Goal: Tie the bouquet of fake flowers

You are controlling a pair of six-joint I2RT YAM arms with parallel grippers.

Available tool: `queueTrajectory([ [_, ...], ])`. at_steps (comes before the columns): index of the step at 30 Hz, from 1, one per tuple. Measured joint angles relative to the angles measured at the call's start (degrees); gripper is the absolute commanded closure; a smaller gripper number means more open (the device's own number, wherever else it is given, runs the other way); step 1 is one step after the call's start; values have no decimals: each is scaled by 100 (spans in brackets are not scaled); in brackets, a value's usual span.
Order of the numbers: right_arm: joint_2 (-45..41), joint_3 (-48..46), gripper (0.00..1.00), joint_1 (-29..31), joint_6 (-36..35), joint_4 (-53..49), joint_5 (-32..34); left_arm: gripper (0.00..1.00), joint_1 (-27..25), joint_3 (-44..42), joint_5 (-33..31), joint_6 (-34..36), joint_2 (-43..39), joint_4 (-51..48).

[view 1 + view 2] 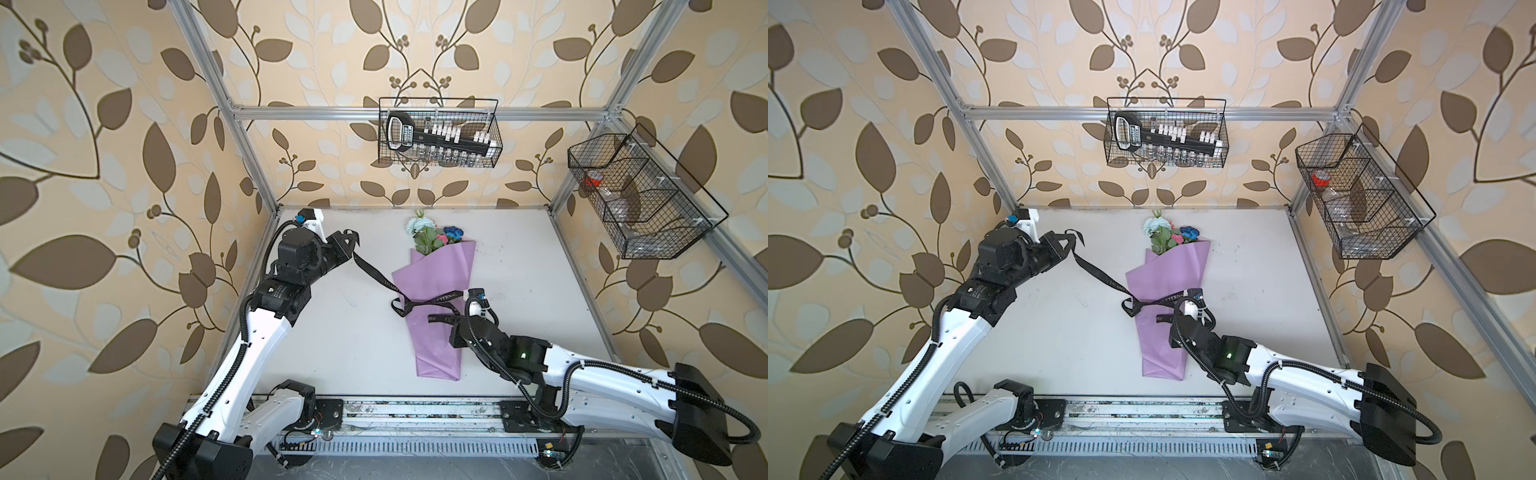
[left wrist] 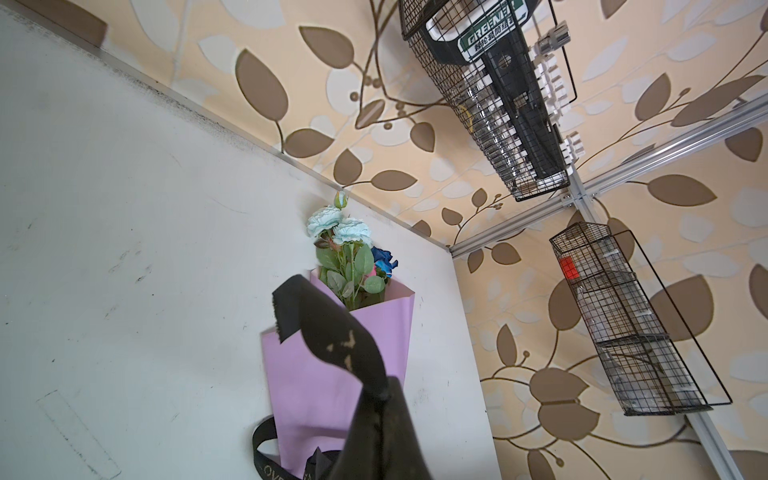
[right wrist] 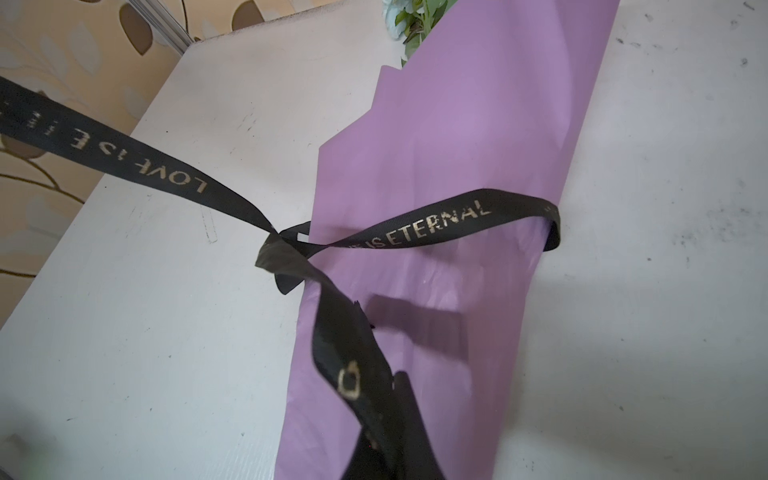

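The bouquet of fake flowers lies flat in the middle of the white surface, with its blooms toward the back wall and the narrow foot of its lilac wrapping paper toward the arms' rail. A black ribbon with pale lettering circles the wrap about halfway down. It crosses itself in a loose half-knot at the paper's edge on the left arm's side.

Our left claw is pressed together on one ribbon end, raised and well out to the side, so that strand runs taut. Our right claw is likewise clamped on the other end, low over the lower wrap.

We judge the bundle to be very light, and the paper soft enough to crease under the band. The ribbon looks limp and smooth, so it is likely to slip in a pinch. We think it is better to grip the ribbon tails than the paper. Pulling them apart evenly should help, because a one-sided tug would probably drag or spin the whole bouquet across the surface instead of cinching the knot.
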Motion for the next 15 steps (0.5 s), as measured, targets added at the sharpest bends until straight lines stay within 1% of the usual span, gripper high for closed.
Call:
queueTrajectory([
  [8, 232, -39, 100, 525, 437, -131, 63, 100, 0, 122, 0, 4, 0, -2],
  [10, 240, -39, 100, 544, 605, -295, 179, 100, 0, 210, 0, 4, 0, -2],
  [13, 249, -11, 100, 546, 850, -715, 542, 100, 0, 341, 2, 4, -2, 2],
  [15, 251, 28, 100, 546, 901, -857, 715, 100, 0, 374, 2, 4, -11, 4],
])
